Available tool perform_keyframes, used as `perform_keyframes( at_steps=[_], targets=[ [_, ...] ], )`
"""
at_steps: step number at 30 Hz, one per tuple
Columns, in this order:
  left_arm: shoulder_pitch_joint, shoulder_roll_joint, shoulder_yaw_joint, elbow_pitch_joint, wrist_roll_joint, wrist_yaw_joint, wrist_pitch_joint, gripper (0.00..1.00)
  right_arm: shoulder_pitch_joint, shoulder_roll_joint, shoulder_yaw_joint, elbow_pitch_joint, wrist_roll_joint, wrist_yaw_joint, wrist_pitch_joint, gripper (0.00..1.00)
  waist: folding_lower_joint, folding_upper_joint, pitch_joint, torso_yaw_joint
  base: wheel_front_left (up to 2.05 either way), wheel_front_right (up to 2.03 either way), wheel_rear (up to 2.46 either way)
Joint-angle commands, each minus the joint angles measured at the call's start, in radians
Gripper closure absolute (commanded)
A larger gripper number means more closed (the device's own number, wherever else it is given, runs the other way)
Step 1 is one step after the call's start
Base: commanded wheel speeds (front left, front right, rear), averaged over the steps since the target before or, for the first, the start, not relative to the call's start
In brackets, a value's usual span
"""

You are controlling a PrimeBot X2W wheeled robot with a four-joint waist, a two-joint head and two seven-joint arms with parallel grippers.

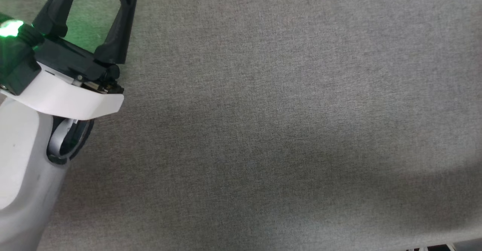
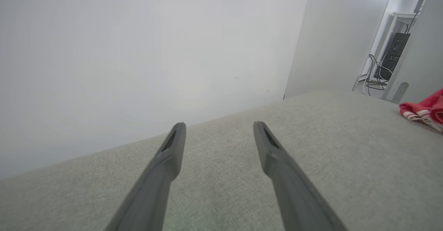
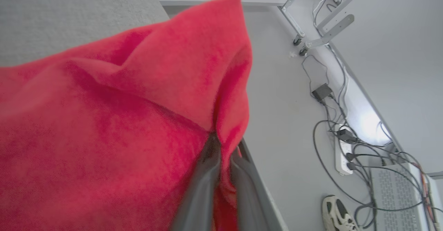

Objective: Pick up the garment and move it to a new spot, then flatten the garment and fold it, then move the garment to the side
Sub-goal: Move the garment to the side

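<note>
Arms: left gripper [image 1: 99, 2] sits at 10 o'clock in the head view over the grey fabric surface [image 1: 263, 130], fingers spread wide and empty, pointing toward 1 o'clock. Right gripper [image 3: 224, 148] is clamped on a fold of the red garment [image 3: 121, 120]. The cloth bunches toward 9 o'clock, peak at 12; long axis indeterminate.

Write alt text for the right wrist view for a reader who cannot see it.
The right pincer, its two dark fingers shut, grips a fold of the soft red fabric garment spread across the left side. To the right, on the pale grey floor, lie tangled black cables and a pale sneaker.
</note>
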State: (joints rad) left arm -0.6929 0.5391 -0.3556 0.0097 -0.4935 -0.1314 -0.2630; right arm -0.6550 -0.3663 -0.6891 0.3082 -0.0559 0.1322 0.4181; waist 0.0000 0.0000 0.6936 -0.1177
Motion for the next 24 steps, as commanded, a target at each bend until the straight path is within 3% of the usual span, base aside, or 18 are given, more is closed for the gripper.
perform_keyframes(
  at_steps=[1,7,8,9,10,18,22,24],
  targets=[
    [-0.014,0.009,0.003,-0.004,-0.005,0.002,-0.002,0.0,-0.02,0.001,-0.008,0.015,-0.026,-0.003,-0.019,1.0,0.0,0.0,0.014,-0.004,0.0,0.0,0.0],
    [-0.011,0.016,0.007,0.003,0.003,0.002,-0.002,0.0,-0.118,0.038,-0.073,0.119,-0.143,-0.003,-0.132,1.0,0.0,0.0,0.006,-0.001,0.0,0.0,0.0],
    [-0.003,0.014,0.011,0.006,0.004,0.002,-0.002,0.0,-0.124,0.037,-0.067,0.126,-0.156,-0.003,-0.154,0.93,0.0,0.0,-0.002,-0.001,0.0,0.0,0.0],
    [0.007,0.01,0.013,0.01,0.005,0.002,-0.002,0.0,-0.129,0.044,-0.061,0.134,-0.163,-0.003,-0.171,0.55,0.0,0.0,-0.012,0.0,0.0,0.0,0.0],
    [0.018,0.006,0.016,0.014,0.007,0.002,-0.002,0.0,-0.13,0.05,-0.056,0.142,-0.165,-0.003,-0.187,0.0,0.0,0.0,-0.025,0.001,0.0,0.0,0.0],
    [0.144,-0.07,0.055,0.065,0.025,0.002,-0.002,0.0,-0.058,0.024,0.088,0.198,-0.118,-0.003,-0.282,0.0,0.0,0.0,-0.185,0.037,0.0,0.0,0.0],
    [0.212,-0.1,0.071,0.098,0.029,0.002,-0.002,0.0,-0.012,0.029,0.195,0.206,-0.054,-0.003,-0.304,0.0,0.0,0.0,-0.259,0.056,0.0,0.0,0.0],
    [0.264,-0.121,0.083,0.121,0.035,0.002,-0.002,0.0,0.039,0.033,0.319,0.203,-0.022,-0.003,-0.328,0.0,0.0,0.0,-0.312,0.067,0.0,0.0,0.0]
  ],
)
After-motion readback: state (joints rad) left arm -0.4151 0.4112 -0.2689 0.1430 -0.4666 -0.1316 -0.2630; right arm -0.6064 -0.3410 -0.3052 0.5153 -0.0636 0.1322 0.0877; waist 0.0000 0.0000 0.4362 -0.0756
